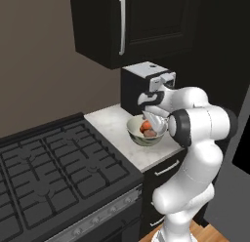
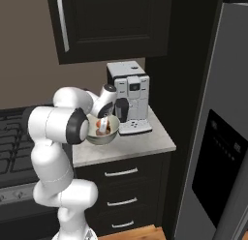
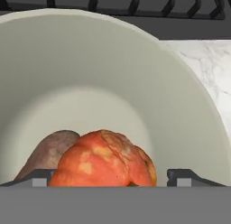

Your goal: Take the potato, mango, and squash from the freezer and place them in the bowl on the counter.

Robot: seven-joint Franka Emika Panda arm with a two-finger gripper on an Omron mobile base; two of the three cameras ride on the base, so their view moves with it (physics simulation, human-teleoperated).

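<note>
Mango sits between spread fingertips of gripper, low in bowl beside potato; firm, smooth, slippery — grip across middle.

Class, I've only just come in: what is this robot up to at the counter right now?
The white arm has its gripper lowered into the bowl on the counter, beside the coffee machine. The hand view shows the red-orange mango between the two fingertips, inside the bowl, with a brownish item, probably the potato, behind it. The fingers are spread and do not clamp the mango. No squash can be made out in the bowl.
</note>
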